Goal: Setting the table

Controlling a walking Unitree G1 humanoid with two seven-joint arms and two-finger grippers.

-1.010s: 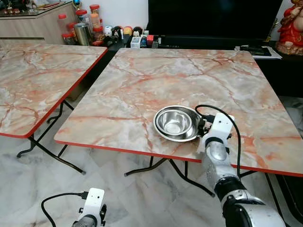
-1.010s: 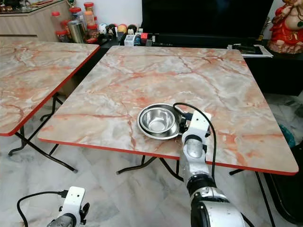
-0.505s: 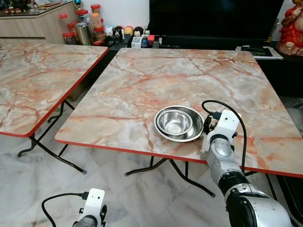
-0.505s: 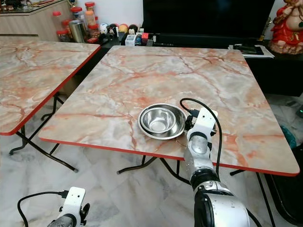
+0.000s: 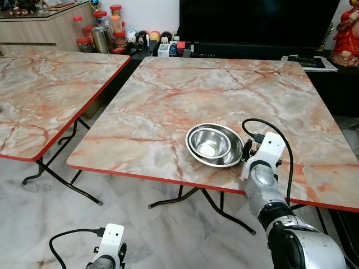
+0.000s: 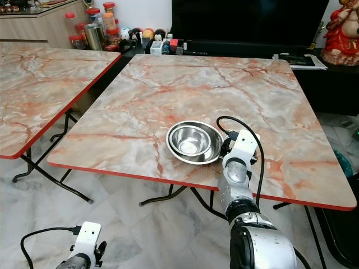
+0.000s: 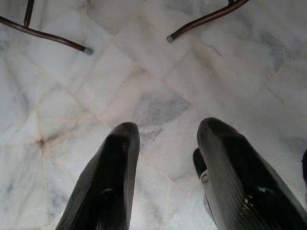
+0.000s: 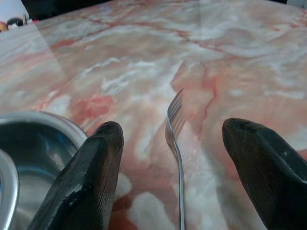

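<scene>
Wide open, my right gripper [image 8: 170,158] straddles a thin silver metal fork [image 8: 176,143] lying on the pink marble-patterned table [image 5: 168,101], beside a shiny steel bowl [image 5: 212,144]; left gripper [image 7: 165,163] parted, holding nothing.

This was a home living room. Behind the marble-patterned folding table [image 5: 224,95] stood a big black television [image 5: 252,22]. Left of the television, a wooden cabinet [image 5: 45,25] and red-lidded jars [image 5: 115,19] were seen; right of it, a red figurine [image 5: 345,33].
</scene>
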